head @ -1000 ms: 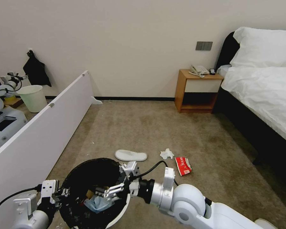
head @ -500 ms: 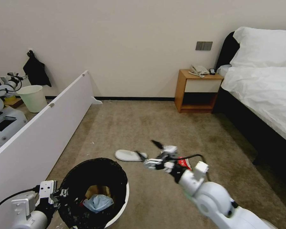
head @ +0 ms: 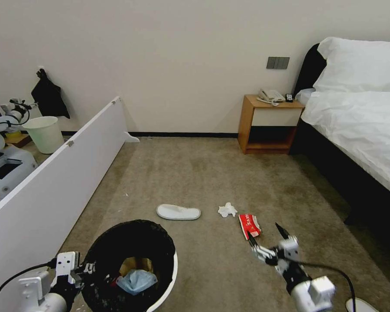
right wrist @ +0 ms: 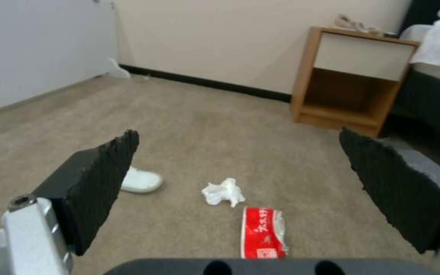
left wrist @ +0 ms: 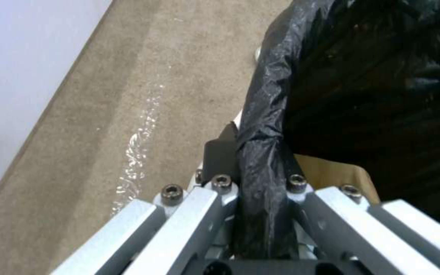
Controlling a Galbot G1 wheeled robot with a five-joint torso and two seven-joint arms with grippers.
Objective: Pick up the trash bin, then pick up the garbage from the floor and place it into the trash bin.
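Three pieces of litter lie on the carpet: a slipper (head: pixel 178 212), a tissue (head: pixel 227 210) and a red-white packet (head: pixel 249 225). The right tool (head: pixel 268 240) hovers wide open just beside the packet. The left tool (head: pixel 80 271) clamps the trash bin (head: pixel 167 284) rim.

beige carpet (head: pixel 195 173) is laid below a cream wall (head: pixel 182 56). a wooden nightstand (head: pixel 271 125) is set beside a white-sheeted bed (head: pixel 359 125); a white partition board (head: pixel 60 173) is seen left.
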